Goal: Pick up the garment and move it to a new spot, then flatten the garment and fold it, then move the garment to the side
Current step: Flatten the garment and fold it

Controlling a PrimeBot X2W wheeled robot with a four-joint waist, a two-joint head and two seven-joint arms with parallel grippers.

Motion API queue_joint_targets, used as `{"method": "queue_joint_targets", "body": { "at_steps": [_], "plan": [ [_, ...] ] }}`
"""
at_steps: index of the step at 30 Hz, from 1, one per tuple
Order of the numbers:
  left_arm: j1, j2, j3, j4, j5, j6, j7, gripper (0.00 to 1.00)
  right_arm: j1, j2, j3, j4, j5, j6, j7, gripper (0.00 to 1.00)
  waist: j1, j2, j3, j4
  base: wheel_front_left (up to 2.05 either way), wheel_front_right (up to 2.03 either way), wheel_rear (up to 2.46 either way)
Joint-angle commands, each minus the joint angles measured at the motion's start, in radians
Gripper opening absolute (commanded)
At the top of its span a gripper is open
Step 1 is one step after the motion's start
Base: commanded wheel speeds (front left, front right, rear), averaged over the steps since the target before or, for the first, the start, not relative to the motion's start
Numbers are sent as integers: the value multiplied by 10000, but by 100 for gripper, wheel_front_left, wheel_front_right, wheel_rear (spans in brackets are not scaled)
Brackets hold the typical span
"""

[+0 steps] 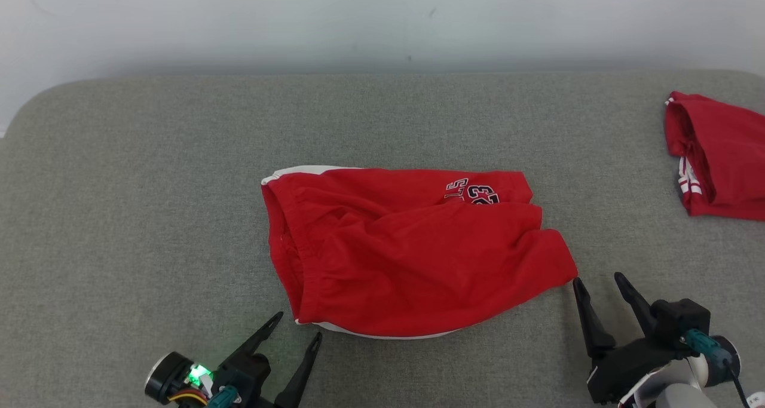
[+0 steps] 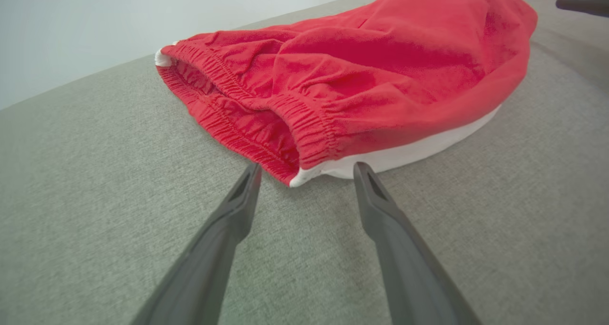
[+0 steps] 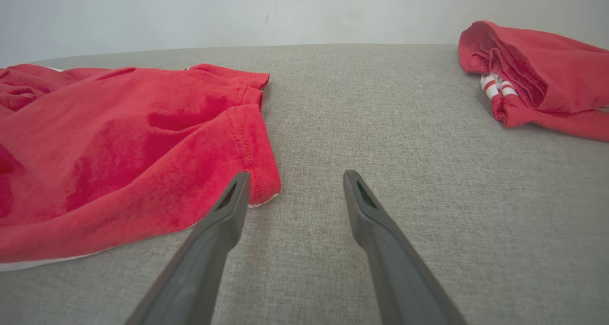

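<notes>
On the grey surface (image 1: 119, 157), left pincer (image 1: 299, 325) and right pincer (image 1: 597, 278) gape empty beside the garment (image 1: 406, 252).

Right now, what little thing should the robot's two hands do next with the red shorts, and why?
Probably ease both grippers forward a bit and close them on the near edge of the red shorts. The left gripper sits open just short of the waistband corner, the right gripper sits open beside the leg hem corner, and neither holds the cloth yet.
</notes>
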Motion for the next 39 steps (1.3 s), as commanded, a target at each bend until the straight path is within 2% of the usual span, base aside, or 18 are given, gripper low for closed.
{"method": "queue_joint_targets", "body": {
  "at_steps": [1,13,14,15,16,17,23,31,35,39],
  "plan": [
    [-275,56,-146,126,-82,15,-27,100,-244,28,98,187,116,-34,-6,100,-1,-1,200,33,0,0,0],
    [-1632,110,-1457,1227,-721,15,-27,100,-1567,247,1101,1902,557,-34,-2,100,-1,-1,681,102,0,0,0],
    [-1687,93,-1550,1270,-793,15,-27,100,-1642,264,1161,1969,630,-34,0,58,-1,-1,699,107,0,0,0],
    [-1752,97,-1613,1318,-840,15,-27,64,-1675,291,1238,2055,731,-34,0,40,-1,-1,715,111,0,0,0],
    [-1806,77,-1677,1337,-898,15,-27,37,-1681,325,1360,2129,804,-34,1,0,-1,-1,719,115,0,0,0],
    [-1832,44,-1733,1338,-941,15,-27,0,-1715,329,1439,2136,858,-34,3,0,-1,-1,722,118,0,0,0],
    [-1489,44,-1340,669,-1018,15,-27,0,-1500,170,1446,1265,1128,-34,-3,0,-1,-1,513,116,0,0,0],
    [-748,342,-509,-997,-630,15,-27,0,-615,-254,1146,-870,1368,-34,-6,0,-1,-1,-48,-35,0,0,0],
    [-1304,694,-608,-1619,-612,15,-27,0,-1060,-421,1236,-1560,1532,-34,-6,0,-1,-1,-226,-224,0,0,0],
    [-2601,1167,-1093,-1890,-1017,15,-27,0,-2093,-685,1367,-1834,1751,-34,137,0,-1,-1,-63,-341,0,0,0]
  ]
}}
